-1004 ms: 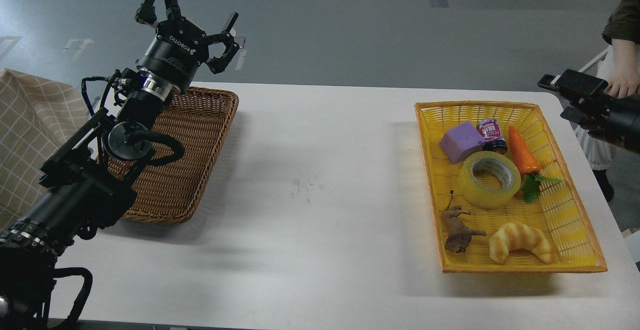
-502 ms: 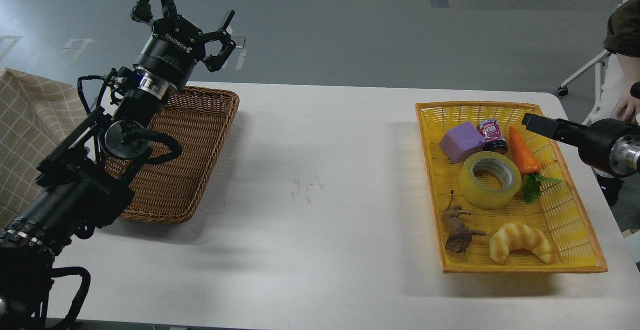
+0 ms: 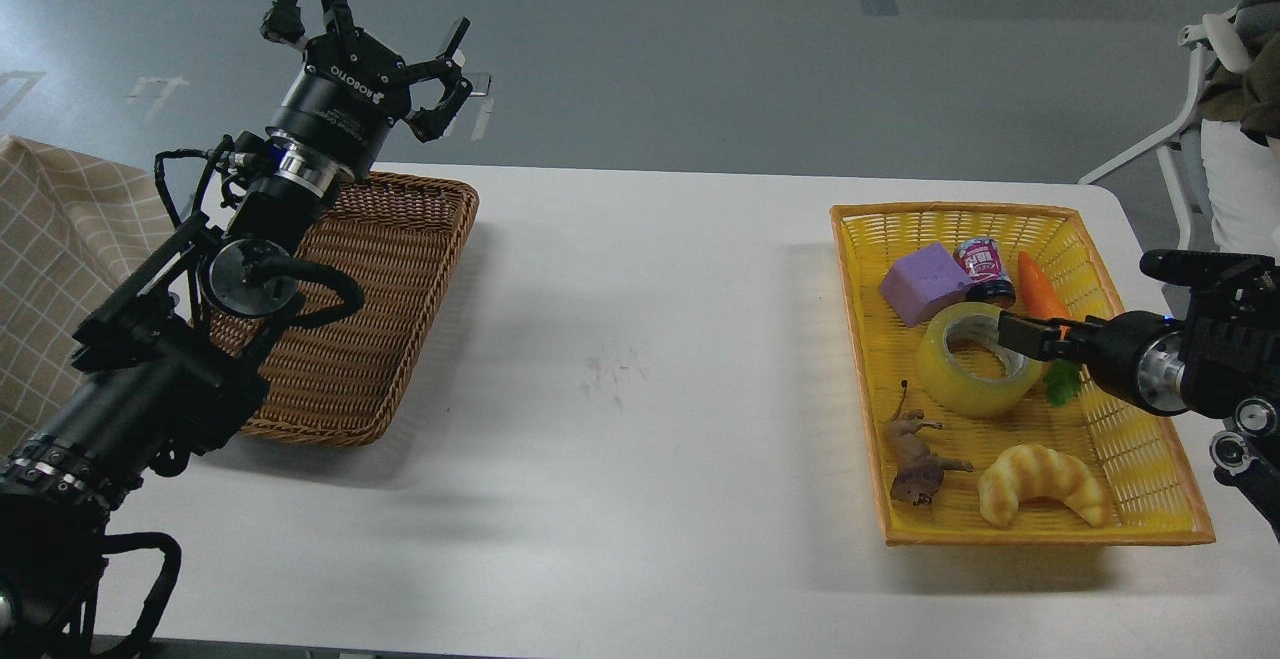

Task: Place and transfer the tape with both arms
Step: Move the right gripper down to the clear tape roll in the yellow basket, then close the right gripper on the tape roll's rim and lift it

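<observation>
The tape (image 3: 948, 377), a yellowish translucent roll with a grey-white core, lies flat in the yellow basket (image 3: 1000, 209) on the right of the white table. My right gripper (image 3: 1012, 327) reaches in from the right. Its dark tip is over the right side of the roll's hole. I see it end-on and cannot tell its fingers apart, nor whether it touches the roll. My left gripper (image 3: 385, 19) is open and empty, fingers spread, held high over the far end of the brown wicker basket (image 3: 400, 289) on the left.
The yellow basket also holds a purple block (image 3: 925, 282), a small can (image 3: 983, 269), a toy carrot (image 3: 1040, 299), a toy animal (image 3: 915, 459) and a croissant (image 3: 1040, 484). A checked cloth (image 3: 50, 269) lies far left. A chair and a person (image 3: 1235, 89) are at the far right.
My right arm has moved down and to the left, from beyond the yellow basket's far right corner to over the tape. The left arm has barely moved. The person has drawn back.
</observation>
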`<state>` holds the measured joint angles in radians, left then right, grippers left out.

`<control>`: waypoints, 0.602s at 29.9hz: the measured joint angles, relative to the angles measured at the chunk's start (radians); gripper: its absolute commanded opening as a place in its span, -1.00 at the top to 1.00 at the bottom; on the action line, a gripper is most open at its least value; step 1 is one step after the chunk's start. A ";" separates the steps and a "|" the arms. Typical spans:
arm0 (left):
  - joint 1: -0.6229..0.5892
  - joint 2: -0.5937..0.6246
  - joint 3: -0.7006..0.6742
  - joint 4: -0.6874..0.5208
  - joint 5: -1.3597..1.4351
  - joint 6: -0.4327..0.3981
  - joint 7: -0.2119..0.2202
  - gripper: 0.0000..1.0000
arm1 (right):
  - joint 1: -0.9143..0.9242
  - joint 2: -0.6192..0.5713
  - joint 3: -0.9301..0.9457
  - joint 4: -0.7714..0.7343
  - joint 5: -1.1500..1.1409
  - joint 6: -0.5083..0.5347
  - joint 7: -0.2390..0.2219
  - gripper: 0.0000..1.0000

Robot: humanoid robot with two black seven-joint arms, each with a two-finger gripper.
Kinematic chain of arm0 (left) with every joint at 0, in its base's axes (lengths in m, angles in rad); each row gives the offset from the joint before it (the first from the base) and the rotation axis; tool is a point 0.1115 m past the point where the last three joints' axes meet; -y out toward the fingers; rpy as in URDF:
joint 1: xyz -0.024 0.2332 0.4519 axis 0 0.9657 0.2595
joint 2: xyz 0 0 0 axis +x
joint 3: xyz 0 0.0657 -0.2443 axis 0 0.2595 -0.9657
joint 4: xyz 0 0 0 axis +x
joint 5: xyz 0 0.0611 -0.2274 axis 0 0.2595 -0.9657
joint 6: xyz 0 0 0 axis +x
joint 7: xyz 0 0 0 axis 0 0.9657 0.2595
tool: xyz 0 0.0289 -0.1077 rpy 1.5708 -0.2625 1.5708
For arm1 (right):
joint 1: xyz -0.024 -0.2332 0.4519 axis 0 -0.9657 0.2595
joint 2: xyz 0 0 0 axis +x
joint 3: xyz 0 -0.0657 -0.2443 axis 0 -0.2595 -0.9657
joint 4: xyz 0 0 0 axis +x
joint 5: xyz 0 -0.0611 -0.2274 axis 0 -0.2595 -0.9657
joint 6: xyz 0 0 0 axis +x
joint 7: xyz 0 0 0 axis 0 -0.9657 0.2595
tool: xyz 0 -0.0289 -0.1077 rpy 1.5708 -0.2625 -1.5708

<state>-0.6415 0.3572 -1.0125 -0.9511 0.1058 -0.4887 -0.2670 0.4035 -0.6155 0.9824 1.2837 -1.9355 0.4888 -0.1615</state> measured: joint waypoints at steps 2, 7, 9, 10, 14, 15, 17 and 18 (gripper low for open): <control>-0.001 0.000 0.000 0.000 0.000 0.000 0.000 -0.96 | 0.000 0.003 -0.001 -0.003 -0.010 0.000 0.000 -0.36; -0.001 0.000 0.000 -0.001 0.000 0.000 0.000 -0.96 | 0.003 0.005 -0.020 -0.019 -0.014 0.000 0.001 -0.22; -0.001 0.000 -0.002 -0.001 0.000 0.000 0.000 -0.96 | 0.008 0.005 -0.038 -0.023 -0.014 0.000 0.002 -0.19; -0.001 0.000 -0.006 -0.001 0.000 0.000 0.000 -0.96 | 0.009 0.005 -0.044 -0.025 -0.014 0.000 0.002 -0.16; -0.004 0.000 -0.011 -0.001 0.000 0.000 0.000 -0.96 | 0.012 0.015 -0.055 -0.042 -0.014 0.000 0.003 -0.07; -0.004 0.000 -0.011 -0.001 0.000 0.000 0.000 -0.96 | 0.015 0.019 -0.057 -0.048 -0.014 0.000 0.004 0.07; -0.004 0.000 -0.012 -0.001 0.000 0.000 0.000 -0.96 | 0.020 0.025 -0.059 -0.058 -0.013 0.000 0.004 0.15; -0.004 0.000 -0.012 -0.001 0.000 0.000 0.000 -0.96 | 0.021 0.027 -0.060 -0.061 -0.012 0.000 0.004 0.25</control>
<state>-0.6457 0.3575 -1.0243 -0.9526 0.1055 -0.4887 -0.2673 0.4247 -0.5882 0.9225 1.2224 -1.9475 0.4888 -0.1579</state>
